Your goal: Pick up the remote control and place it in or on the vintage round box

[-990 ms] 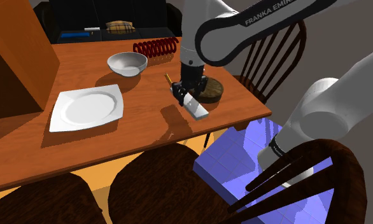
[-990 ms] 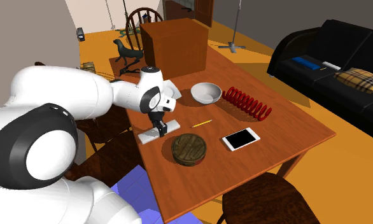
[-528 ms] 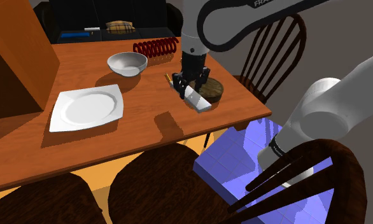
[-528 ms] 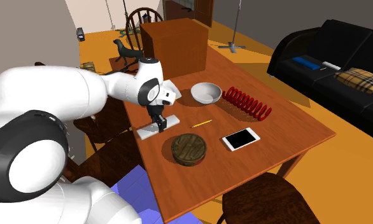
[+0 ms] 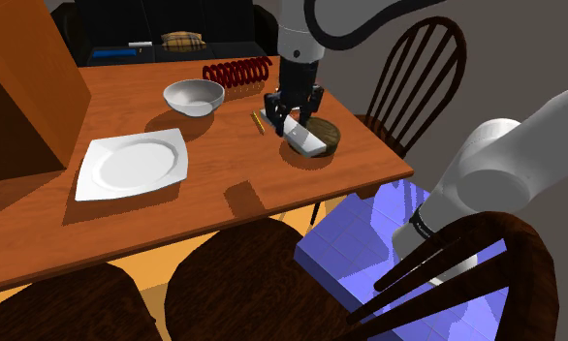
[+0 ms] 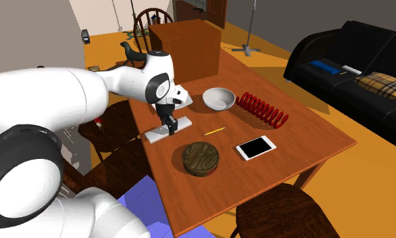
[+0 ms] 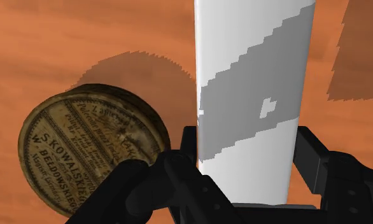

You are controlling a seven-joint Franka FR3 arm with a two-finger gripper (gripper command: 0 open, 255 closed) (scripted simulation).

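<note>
Shoulder view: over the last second the arm has lifted the white-and-grey remote control [image 5: 307, 141] clear of the wooden surface [image 5: 214, 167] and carried it toward the round box [image 5: 330, 131]. The fingers [image 7: 311, 153] clasp its long sides. The second exterior view puts it at the box's ten o'clock, so more carrying likely comes before lowering.

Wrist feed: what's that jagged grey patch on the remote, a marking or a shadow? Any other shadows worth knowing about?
Wrist view: the grey patch on the remote has stair-stepped edges, so it is probably a coarsely rendered shadow rather than a marking; the round box casts a darker shadow on the table. Shoulder view: the gripper clasps the remote up and to the right of a dark table shadow.
</note>
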